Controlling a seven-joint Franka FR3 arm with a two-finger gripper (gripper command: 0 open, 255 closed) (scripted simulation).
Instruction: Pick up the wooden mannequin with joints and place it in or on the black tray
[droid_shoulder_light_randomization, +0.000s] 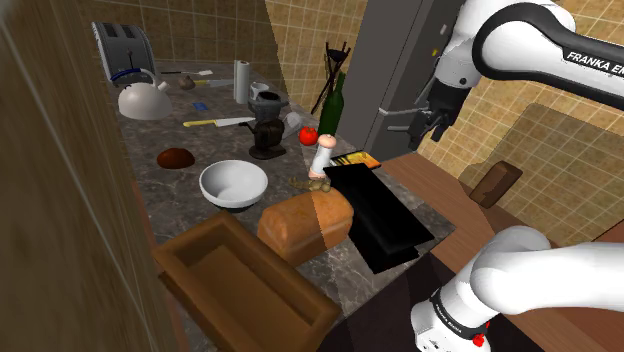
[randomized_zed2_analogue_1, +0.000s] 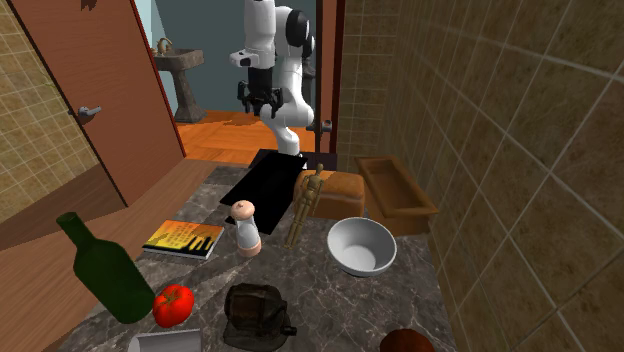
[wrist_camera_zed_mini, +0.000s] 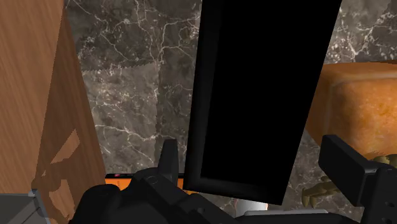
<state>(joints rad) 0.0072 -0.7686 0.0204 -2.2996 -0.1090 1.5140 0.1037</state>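
Second exterior view shows mannequin (randomized_zed2_analogue_1: 306, 205) — beside tray (randomized_zed2_analogue_1: 262, 180).

White arm (droid_shoulder_light_randomization: 478, 35), dark joints, black gripper (droid_shoulder_light_randomization: 436, 128).

White arm (droid_shoulder_light_randomization: 522, 38) folded at the elbow, forearm angled down. Wrist vertical. Black gripper (droid_shoulder_light_randomization: 437, 124) hangs high, pointing straight down. In the wrist view both fingers (wrist_camera_zed_mini: 347, 167) stand wide apart, tips parallel, gripping nothing
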